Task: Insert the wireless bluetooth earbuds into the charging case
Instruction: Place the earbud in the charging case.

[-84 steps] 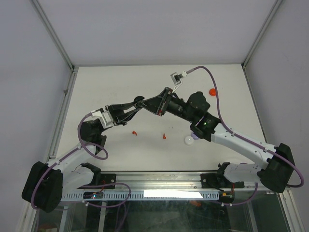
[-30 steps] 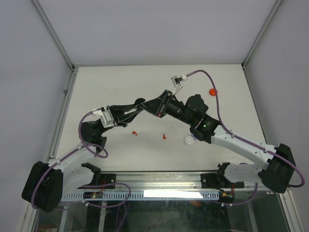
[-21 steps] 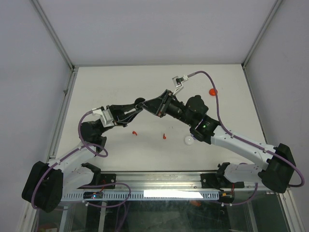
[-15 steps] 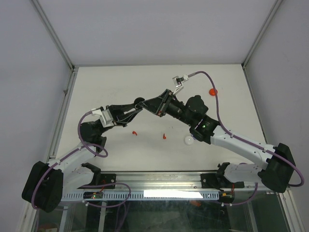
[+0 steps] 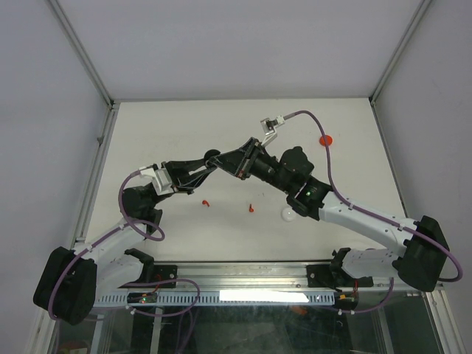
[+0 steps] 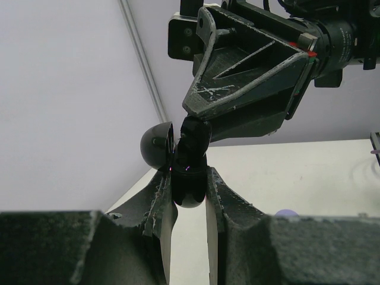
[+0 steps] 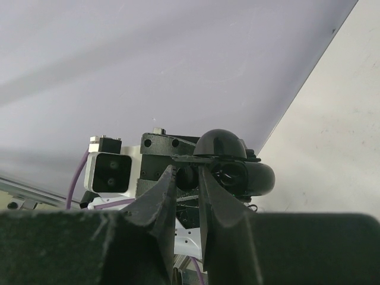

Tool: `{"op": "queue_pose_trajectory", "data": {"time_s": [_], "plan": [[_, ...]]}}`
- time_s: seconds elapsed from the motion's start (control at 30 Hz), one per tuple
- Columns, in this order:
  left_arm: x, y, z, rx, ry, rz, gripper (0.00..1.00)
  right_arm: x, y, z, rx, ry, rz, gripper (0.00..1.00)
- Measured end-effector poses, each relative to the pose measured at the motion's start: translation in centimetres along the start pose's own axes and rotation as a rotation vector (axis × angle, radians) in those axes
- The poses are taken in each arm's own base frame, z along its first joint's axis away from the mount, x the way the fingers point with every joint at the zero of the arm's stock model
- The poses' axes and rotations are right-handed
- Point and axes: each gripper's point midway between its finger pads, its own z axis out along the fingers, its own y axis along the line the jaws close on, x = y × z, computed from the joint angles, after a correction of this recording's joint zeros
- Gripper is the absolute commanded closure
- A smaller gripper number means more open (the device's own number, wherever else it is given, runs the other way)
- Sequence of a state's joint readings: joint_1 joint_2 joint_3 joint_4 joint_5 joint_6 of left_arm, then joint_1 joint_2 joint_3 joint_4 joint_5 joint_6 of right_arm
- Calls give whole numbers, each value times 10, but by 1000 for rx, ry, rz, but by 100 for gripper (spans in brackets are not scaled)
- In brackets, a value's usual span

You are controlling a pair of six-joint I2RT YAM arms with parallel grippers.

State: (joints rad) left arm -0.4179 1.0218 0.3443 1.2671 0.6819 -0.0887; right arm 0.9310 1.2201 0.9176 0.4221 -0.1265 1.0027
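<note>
Left wrist view is showing the left gripper [image 6: 189, 179] clamping narrowly on the round lower half of the black charging case [image 6: 190, 191], one finger pressing on each side of it, while the case's domed lid [image 6: 155, 145] is standing swung open to the left. Directly above the case's open mouth, the right gripper [image 6: 193, 119] is coming down with its two triangular fingers drawn almost fully together, and it is pinching a black earbud [image 6: 195, 139] between their tips. The earbud's lower end is sitting at the mouth of the case and seems to be touching it, though dark plastic against dark plastic is making it hard to tell how far in it is reaching. The right wrist view is giving the same meeting from the other side: the narrow fingers are nipping the small dark bud, with the open lid and the case body lying just beyond them. From the top external camera, both arms are stretching toward the middle of the table [image 5: 184, 118], their tips meeting above it, left of centre. A red earbud [image 5: 206, 201] and a second red earbud [image 5: 252, 208] are lying loose on the table nearer the arm bases, apart from each other. A white case [image 5: 288, 214] is sitting beside the right forearm, and a red case [image 5: 325, 139] is resting well apart, toward the far right.
</note>
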Motion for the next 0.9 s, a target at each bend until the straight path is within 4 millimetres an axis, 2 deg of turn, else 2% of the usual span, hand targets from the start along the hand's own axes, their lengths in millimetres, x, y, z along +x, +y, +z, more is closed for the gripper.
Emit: {"op": "queue_pose_trajectory", "data": {"time_s": [0.57,0.9], "plan": [[4,-1,-3,-5,10,-7,100,-5,-12,-1,67,-71,37,74],[5,0,-4,-14,12,-8,100,2,-12,0,91,-80,35,70]]}}
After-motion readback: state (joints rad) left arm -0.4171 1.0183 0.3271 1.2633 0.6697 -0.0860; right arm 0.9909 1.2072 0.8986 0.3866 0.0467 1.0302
